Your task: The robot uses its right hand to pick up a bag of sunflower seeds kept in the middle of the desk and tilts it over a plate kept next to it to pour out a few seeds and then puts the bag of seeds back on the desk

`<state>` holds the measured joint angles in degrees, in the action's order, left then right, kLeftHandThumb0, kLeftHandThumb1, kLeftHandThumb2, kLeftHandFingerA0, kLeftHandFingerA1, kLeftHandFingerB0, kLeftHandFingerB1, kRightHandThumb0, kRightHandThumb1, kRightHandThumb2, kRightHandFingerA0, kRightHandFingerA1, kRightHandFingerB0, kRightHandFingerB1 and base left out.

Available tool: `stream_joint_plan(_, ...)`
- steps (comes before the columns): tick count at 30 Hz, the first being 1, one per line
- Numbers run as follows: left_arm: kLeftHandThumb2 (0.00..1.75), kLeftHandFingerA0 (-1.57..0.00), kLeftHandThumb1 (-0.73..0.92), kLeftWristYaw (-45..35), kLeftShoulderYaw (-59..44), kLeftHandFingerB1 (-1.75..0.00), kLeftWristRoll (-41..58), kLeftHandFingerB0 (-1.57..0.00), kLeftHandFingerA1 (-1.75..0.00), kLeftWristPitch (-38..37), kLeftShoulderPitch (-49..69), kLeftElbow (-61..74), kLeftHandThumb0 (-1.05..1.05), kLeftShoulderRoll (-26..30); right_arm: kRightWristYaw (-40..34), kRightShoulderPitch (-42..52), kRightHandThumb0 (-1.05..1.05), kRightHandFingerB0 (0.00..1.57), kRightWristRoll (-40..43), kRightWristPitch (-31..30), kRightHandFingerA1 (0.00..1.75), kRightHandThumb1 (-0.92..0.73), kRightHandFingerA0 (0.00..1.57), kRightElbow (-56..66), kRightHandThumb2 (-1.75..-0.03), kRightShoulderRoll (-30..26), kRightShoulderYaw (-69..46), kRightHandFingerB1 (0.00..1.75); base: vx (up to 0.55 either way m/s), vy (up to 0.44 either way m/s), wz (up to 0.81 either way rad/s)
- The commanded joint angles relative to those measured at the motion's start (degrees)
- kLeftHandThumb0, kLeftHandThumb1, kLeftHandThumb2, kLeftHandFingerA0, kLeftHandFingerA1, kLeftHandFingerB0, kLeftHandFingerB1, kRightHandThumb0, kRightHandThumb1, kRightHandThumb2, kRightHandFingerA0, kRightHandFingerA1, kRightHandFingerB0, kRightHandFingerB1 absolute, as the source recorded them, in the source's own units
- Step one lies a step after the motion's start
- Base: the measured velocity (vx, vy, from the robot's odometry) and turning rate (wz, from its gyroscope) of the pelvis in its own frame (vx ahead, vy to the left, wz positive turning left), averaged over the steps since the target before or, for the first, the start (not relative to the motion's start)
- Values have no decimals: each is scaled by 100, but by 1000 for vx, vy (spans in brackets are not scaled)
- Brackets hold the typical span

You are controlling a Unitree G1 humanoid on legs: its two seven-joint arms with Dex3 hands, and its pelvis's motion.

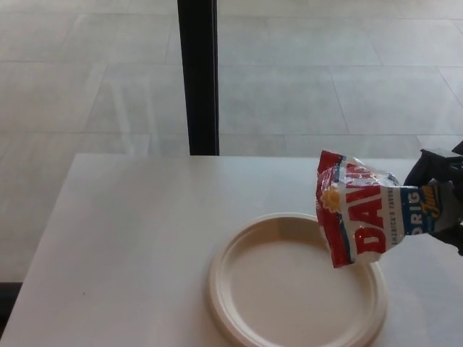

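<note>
White desk (130,238) holds a plate (239,318); right hand (441,199) grips a tilted seed bag (358,213) over the plate's right side.

1 bag (358,217), 1 plate (239,318).

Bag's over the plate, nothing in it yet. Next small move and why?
Probably tip the bag's red end further down. The right hand holds the bag sideways above the plate's right rim, and no seeds show on the plate.
</note>
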<state>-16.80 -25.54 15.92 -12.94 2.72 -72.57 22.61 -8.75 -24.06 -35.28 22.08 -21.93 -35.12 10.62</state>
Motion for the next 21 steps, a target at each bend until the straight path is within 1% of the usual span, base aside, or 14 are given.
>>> stream_joint_plan(1, 65, -41, 84, 22, -37, -43, -26, -42, -64, -29, 28, -15, -85, 117, 40, -200, -20, 82, -349, 119, 168, -64, 90, 122, -77, -243, 115, 88, 0, 0, 0)
stream_joint_plan(2, 65, -40, 84, 31, -31, -43, -36, -42, -65, -25, 27, -22, -84, 120, -31, -225, -22, 82, -391, 193, 164, -65, 94, 116, -75, -261, 135, 69, 0, 0, 0)
stream_joint_plan(4, 65, -40, 84, 26, -35, -42, -36, -42, -64, -13, 29, -36, -83, 125, -149, -285, -23, 83, -462, 344, 159, -65, 96, 92, -74, -298, 173, 67, 0, 0, 0)
stream_joint_plan(5, 65, -40, 85, 16, -19, -42, -53, -41, -65, -45, 43, -27, -83, 125, -134, -331, -29, 81, -544, 316, 133, -51, 122, 135, -99, -318, 204, 81, 0, 0, 0)
stream_joint_plan(7, 65, -40, 85, 3, -27, -42, -42, -41, -65, -48, 43, -29, -83, 122, -142, -350, -29, 81, -562, 339, 133, -51, 122, 138, -99, -321, 209, 81, 0, 0, 0)
stream_joint_plan(8, 65, -40, 85, -4, -39, -43, -32, -40, -66, -34, 2, -30, -84, 147, -72, -453, -24, 86, -638, 305, 171, -64, 95, 149, -77, -347, 255, 77, 0, 0, 0)
stream_joint_plan(10, 65, -41, 84, -7, -50, -43, -18, -41, -67, -25, 4, -12, -86, 145, -150, -515, -19, 83, -791, 311, 172, -63, 94, 140, -80, -403, 306, 82, 0, 0, 0)
stream_joint_plan(11, 85, -36, 70, -11, 19, -47, -97, -35, -64, -88, 37, -6, -92, 160, -284, -617, -19, 83, -941, 400, 173, -62, 95, 33, -80, -498, 352, 90, 0, 0, 0)
stream_joint_plan(13, 85, -36, 70, -10, 32, -47, -101, -35, -64, -95, 41, -6, -92, 163, -323, -641, -19, 83, -965, 420, 173, -62, 95, 1, -80, -516, 374, 90, 0, 0, 0)
stream_joint_plan(14, 66, -38, 85, -31, 12, -41, -67, -39, -62, -62, 40, 7, -85, 163, -280, -678, -19, 75, -921, 422, 175, -61, 90, -31, -83, -526, 362, 126, 0, 0, 0)
stream_joint_plan(15, 66, -38, 86, -24, 8, -41, -60, -39, -61, -42, 33, 4, -84, 162, -266, -735, -19, 75, -901, 446, 175, -59, 89, -84, -86, -547, 355, 145, 0, 0, 0)
stream_joint_plan(16, 81, -38, 71, -6, 9, -45, -66, -37, -63, -43, 27, -8, -89, 158, -290, -771, -18, 71, -904, 474, 175, -59, 86, -124, -89, -555, 354, 152, 0, 0, 0)
stream_joint_plan(19, 65, -39, 84, -10, -23, -43, -38, -43, -65, -36, 35, -9, -85, 184, -313, -786, -17, 71, -896, 487, 175, -58, 87, -130, -89, -513, 355, 151, 0, 0, 0)
stream_joint_plan(21, 65, -40, 84, 6, -65, -42, 1, -43, -63, 3, 12, -23, -84, 171, -294, -787, -19, 73, -857, 477, 175, -59, 88, -109, -88, -468, 335, 145, 0, 0, 0)
